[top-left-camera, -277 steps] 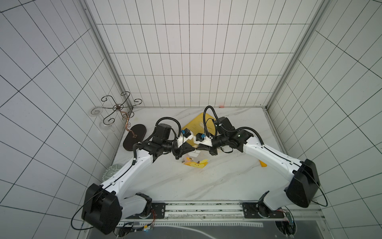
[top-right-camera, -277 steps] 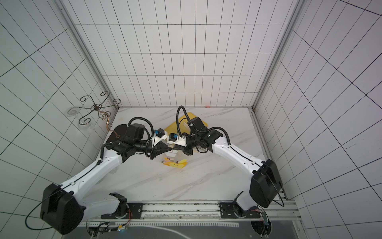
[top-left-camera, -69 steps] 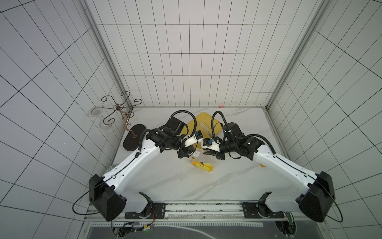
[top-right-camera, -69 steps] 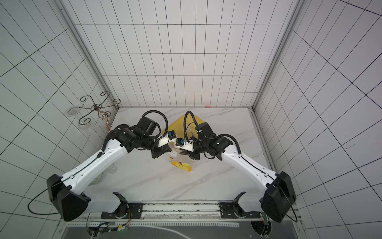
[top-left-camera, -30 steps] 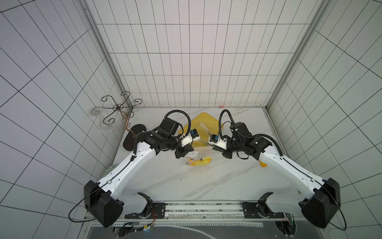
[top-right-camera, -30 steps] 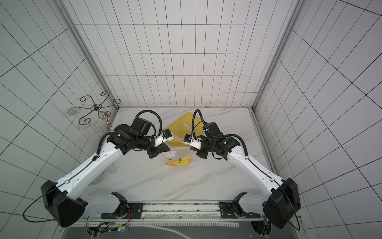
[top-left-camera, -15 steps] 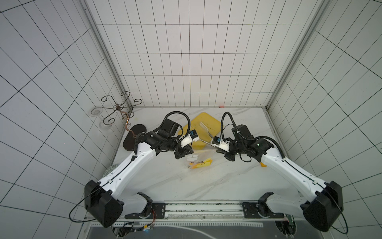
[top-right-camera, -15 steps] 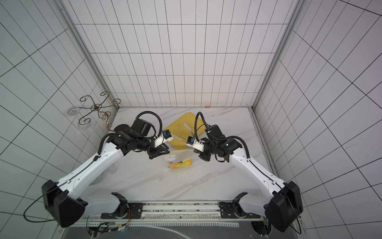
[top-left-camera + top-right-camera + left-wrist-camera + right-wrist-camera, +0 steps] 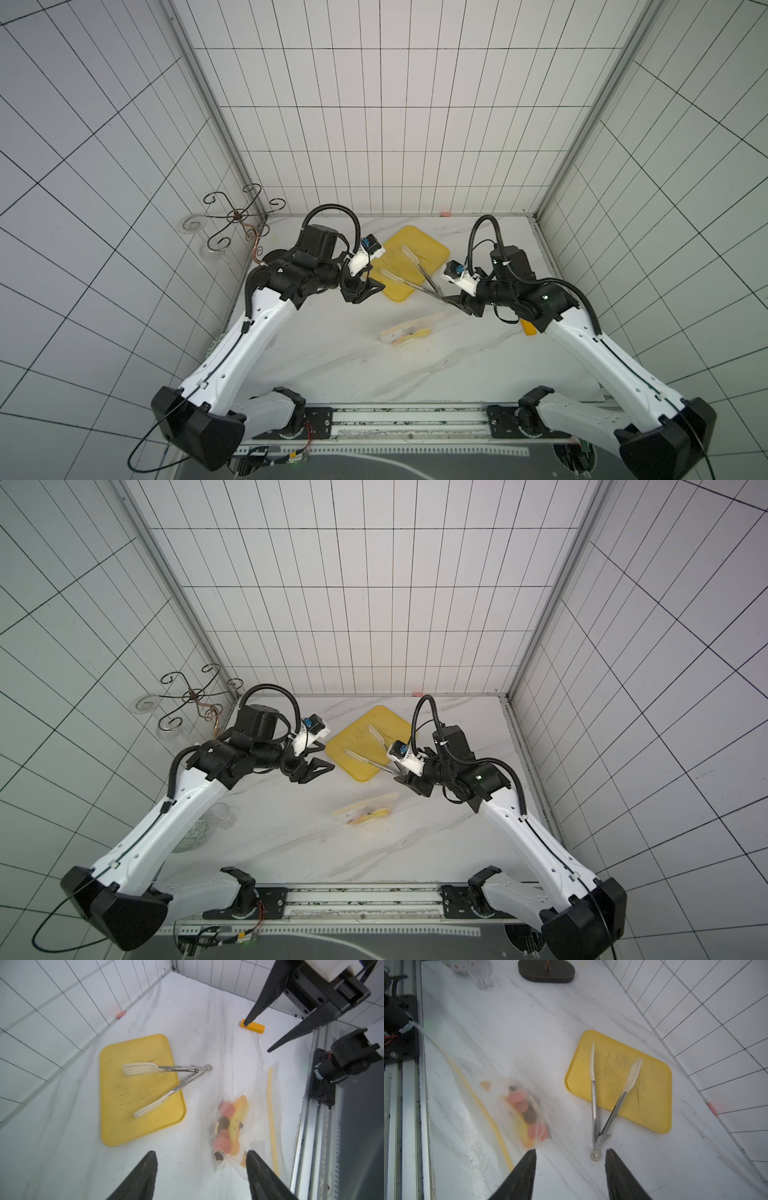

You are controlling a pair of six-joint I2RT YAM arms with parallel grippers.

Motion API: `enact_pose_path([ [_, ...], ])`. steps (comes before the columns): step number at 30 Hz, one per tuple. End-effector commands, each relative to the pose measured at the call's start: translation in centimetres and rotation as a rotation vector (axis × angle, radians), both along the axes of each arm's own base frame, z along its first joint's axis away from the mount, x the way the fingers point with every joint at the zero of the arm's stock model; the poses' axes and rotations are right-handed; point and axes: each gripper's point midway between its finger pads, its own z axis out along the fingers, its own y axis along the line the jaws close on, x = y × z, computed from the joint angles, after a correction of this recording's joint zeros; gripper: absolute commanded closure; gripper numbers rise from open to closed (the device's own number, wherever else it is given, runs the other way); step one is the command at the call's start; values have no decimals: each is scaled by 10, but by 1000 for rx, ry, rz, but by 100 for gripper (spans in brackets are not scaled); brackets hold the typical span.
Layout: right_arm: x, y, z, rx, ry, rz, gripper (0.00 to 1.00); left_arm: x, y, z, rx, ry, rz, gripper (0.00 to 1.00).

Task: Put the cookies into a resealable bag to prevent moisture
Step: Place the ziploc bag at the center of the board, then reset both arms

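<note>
- Overhead, the resealable bag [image 9: 409, 330] lies flat on the white marble table [image 9: 324, 365], near the yellow tray [image 9: 432, 251], on the tray's side facing the robot's base.
- The cookies [image 9: 223, 1144] sit inside the bag; pink discs and a dark round show through the clear plastic. None are visible on the tray.
- Metal tongs [image 9: 176, 1068] rest across the tray, with their hinge end past the tray's edge, towards the bag.
- The left gripper [image 9: 201, 1152] hovers beside the tray, on the robot's left. Its fingers are apart and hold nothing.
- The right gripper [image 9: 571, 1150] hovers off the tray's opposite side, above the tongs' hinge. Its fingers are also apart and empty.
- The filling step looks finished, so closing the bag is likely the step in hand.
- The bag's yellow zip strip is blurred, so whether it is pressed shut cannot be told.
- The next move probably calls for checking that strip and pinching along it if any gap remains.
</note>
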Motion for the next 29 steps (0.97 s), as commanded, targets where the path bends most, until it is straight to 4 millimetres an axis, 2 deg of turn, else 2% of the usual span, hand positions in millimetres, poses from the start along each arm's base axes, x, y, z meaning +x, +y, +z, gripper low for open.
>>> enact_pose_path([
  [1, 28, -20, 52, 178, -111, -165, 35, 42, 33, 15, -39, -42, 271, 29],
  [3, 56, -54, 49, 218, -133, -373, 22, 79, 88, -14, -4, 22, 579, 29],
  [5, 80, -95, 34, 261, -130, -589, 19, 98, 139, -43, -2, 93, 815, 29],
  [6, 89, -117, 25, 310, -122, -697, 16, 104, 158, -56, -5, 88, 902, 28],
  [8, 100, -148, 4, 410, -104, -831, 9, 110, 177, -73, -21, 32, 1013, 24],
  [9, 104, -163, -11, 440, -104, -905, 5, 113, 183, -83, -28, -7, 1045, 22],
  [10, 106, -173, -26, 447, -104, -964, 1, 114, 188, -90, -32, -43, 1076, 7],
  [11, 109, -183, -41, 449, -108, -1022, 1, 114, 195, -100, -44, -64, 1122, 3],
  [13, 111, -201, -67, 451, -102, -1137, 0, 114, 206, -113, -63, -101, 1189, 3],
  [17, 107, -224, -101, 413, -138, -1263, 1, 113, 228, -138, -18, -171, 1321, 3],
  [19, 104, -225, -110, 398, -160, -1254, 1, 115, 236, -149, -22, -175, 1379, 3],
  [25, 119, -224, -116, 373, -191, -1226, 1, 128, 229, -168, -1, -155, 1331, 3],
  [29, 118, -222, -117, 373, -212, -1206, 1, 129, 231, -163, -18, -171, 1328, 3],
])
